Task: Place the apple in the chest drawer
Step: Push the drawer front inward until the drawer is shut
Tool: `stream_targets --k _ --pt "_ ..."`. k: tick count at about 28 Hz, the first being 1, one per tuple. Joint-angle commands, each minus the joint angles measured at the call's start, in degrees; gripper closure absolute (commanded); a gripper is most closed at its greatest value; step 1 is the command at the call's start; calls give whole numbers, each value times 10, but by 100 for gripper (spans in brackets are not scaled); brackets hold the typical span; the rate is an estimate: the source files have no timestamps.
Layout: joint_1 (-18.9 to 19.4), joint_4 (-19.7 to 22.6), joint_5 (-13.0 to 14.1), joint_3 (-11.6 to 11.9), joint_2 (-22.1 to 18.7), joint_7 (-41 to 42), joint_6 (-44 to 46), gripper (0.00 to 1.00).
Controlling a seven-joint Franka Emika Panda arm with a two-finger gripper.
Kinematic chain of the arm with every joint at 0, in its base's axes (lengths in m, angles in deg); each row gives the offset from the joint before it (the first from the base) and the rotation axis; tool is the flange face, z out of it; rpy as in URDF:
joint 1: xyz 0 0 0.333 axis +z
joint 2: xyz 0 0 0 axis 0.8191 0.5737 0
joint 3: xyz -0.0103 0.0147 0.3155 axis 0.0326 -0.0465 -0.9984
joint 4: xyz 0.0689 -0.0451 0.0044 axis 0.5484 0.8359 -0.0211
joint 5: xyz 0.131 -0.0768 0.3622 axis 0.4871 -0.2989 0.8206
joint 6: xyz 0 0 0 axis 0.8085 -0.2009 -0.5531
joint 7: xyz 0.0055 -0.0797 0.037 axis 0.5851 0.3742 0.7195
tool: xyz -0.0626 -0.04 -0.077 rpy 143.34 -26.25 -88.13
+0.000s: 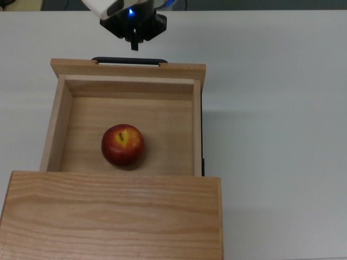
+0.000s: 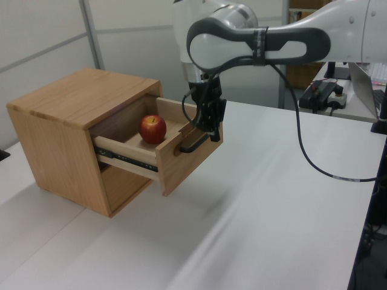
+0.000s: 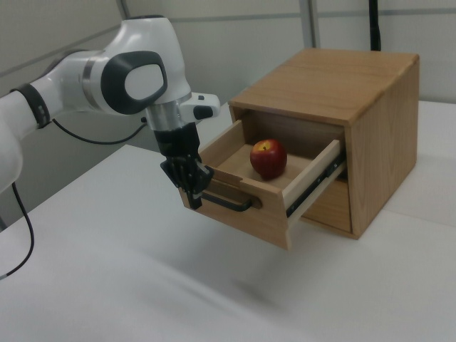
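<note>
apple sits loose mid-floor of the open chest drawer — small, round, would roll if jolted. Drawer is rigid on slides; take it by the handle. gripper at handle, fingers together, pinching nothing.

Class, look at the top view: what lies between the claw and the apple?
In the top view, the black bar handle, the drawer's front panel and bare drawer floor lie between the claw and the apple.

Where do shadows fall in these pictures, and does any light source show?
In the top view the apple darkens the drawer floor at its lower right, and a small blue light glows on the gripper; in the left view and right view a soft shadow lies on the table under the drawer front.
</note>
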Motion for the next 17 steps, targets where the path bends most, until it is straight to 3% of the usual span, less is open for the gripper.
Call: stream_targets --k 1,13,17 --pt "11 6 -20 2 16 5 -38 100" --pt "11 1 -26 5 51 -11 -168 100" --pt "10 -2 -32 10 70 -22 -277 100"
